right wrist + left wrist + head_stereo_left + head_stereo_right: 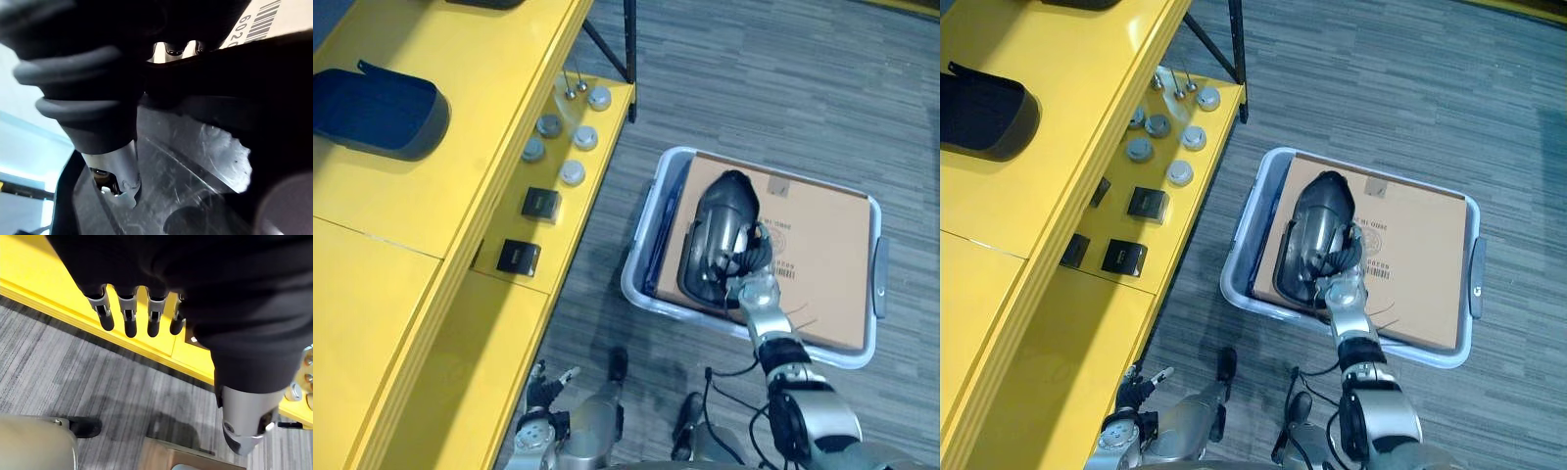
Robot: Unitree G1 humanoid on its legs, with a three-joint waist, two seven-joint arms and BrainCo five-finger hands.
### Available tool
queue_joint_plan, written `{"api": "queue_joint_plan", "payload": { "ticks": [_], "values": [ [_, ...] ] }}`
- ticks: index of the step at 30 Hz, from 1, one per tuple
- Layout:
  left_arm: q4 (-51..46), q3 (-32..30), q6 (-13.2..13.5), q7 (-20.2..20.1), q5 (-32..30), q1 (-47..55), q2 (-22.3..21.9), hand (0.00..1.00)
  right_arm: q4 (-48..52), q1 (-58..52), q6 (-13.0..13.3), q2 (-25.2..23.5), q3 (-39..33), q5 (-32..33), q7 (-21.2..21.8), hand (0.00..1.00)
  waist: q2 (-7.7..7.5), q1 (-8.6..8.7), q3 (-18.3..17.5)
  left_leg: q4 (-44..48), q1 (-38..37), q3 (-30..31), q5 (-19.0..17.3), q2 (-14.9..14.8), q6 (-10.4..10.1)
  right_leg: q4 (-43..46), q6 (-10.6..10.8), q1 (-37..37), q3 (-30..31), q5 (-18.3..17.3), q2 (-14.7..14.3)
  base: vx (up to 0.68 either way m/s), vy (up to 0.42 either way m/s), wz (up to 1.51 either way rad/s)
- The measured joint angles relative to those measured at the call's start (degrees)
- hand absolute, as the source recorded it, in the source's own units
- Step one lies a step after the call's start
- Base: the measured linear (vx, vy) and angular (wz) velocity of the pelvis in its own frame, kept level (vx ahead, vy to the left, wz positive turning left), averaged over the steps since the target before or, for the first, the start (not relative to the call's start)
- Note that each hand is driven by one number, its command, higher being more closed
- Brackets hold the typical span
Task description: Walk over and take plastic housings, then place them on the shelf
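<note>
Left eye view first: the right hand (756, 292) is down in the pale plastic bin (638, 257) on the floor, at the near end of a dark plastic housing (720, 220) that lies on a cardboard sheet (822, 255); its fingers lie over the shell's edge. To the left rises the yellow shelf (460, 147), with another dark housing (377, 110) already on its top board; round metal discs (573, 172) and small black boxes (540, 204) sit on the lower ledge. The left hand (543, 390) hangs low beside the shelf, holding nothing.

Right eye view: same picture, and the housing rests in the bin, not yet lifted clear.

Left wrist view: the fingers (128, 320) point straight and relaxed above the shelf's yellow edge and the grey floor; an open, idle hand.

Right wrist view: here's the grip; the thumb (123, 169) presses on the glossy inside of the shell while fingertips (175, 49) peek past the far side of its dark wall, so the hand looks clamped on the rim.

By my reading we're at the pick-up step; next comes a steady lift straight up past the bin wall, then a turn left to the shelf. The shell is long and held at one end, so it may swing.
</note>
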State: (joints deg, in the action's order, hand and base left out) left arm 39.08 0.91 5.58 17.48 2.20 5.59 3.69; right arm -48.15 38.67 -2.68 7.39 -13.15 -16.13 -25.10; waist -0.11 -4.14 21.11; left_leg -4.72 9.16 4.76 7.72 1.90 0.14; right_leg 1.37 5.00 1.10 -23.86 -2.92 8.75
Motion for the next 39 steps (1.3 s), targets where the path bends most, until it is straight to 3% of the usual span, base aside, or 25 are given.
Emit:
{"api": "queue_joint_plan", "payload": {
  "ticks": [12,19,22,25,32,34,39],
  "values": [
    [1.02,2.13,-0.06,0.28,1.92,-2.31,0.01,0.0,0.29,-1.65,-0.2,-0.83,0.75,2.65,0.38,1.0,-0.2,0.15,1.15,-0.8,0.41,-0.16,1.06,0.15,0.16,-0.07,0.5,-0.59,0.34,-0.28,0.01,-0.05,0.015,0.01],
    [0.71,3.33,-0.15,0.1,2.1,-2.29,-0.13,0.0,11.22,-9.57,-1.17,-1.13,0.57,2.64,0.32,1.0,-0.41,0.57,1.04,-0.73,-0.73,-0.06,1.47,0.35,0.42,-0.19,0.56,0.8,0.31,-0.23,0.16,0.04,-0.001,0.03],
    [-0.73,3.33,-0.24,0.03,2.08,-1.97,-0.16,0.0,18.58,-13.91,-1.23,-1.49,0.49,2.6,0.06,1.0,-0.5,2.08,0.95,-0.73,-1.31,-0.01,1.47,0.46,0.41,-0.11,0.61,1.31,0.3,-0.21,0.33,-0.01,0.01,0.01],
    [-5.4,3.49,-0.34,0.03,2.07,-1.48,-0.17,0.0,26.96,-17.87,-1.2,-2.22,-0.48,2.55,-1.05,1.0,-0.76,3.44,0.18,-0.72,-1.27,-0.08,1.48,0.43,0.39,-0.15,0.81,1.19,0.47,-0.1,0.38,-0.05,0.022,-0.05],
    [-25.02,6.35,-0.01,0.29,2.33,1.93,-0.94,0.0,40.26,-25.75,-0.9,-4.28,0.19,1.76,-3.77,1.0,-1.65,3.85,-5.11,-0.76,-1.47,-0.26,1.2,0.15,0.1,-0.33,0.87,1.08,1.22,-0.16,0.26,-0.05,0.012,-0.05],
    [-32.51,7.24,0.64,0.49,2.34,2.95,-1.47,0.0,44.03,-25.87,-0.34,-5.07,1.59,-0.21,-4.1,1.0,-1.62,4.8,-5.96,-0.76,-2.0,-0.27,1.21,0.19,0.11,-0.33,0.87,1.59,1.23,-0.16,0.24,-0.04,0.009,-0.01],
    [-48.58,11.93,2.56,2.68,2.19,0.89,-1.21,0.0,52.07,-25.95,0.08,-5.28,6.44,-5.3,-4.81,1.0,-1.73,4.97,-8.57,-0.73,-2.74,-0.95,1.41,0.18,0.41,-0.4,0.89,1.65,1.95,-0.13,0.24,0.0,0.001,-0.06]
  ]
}}
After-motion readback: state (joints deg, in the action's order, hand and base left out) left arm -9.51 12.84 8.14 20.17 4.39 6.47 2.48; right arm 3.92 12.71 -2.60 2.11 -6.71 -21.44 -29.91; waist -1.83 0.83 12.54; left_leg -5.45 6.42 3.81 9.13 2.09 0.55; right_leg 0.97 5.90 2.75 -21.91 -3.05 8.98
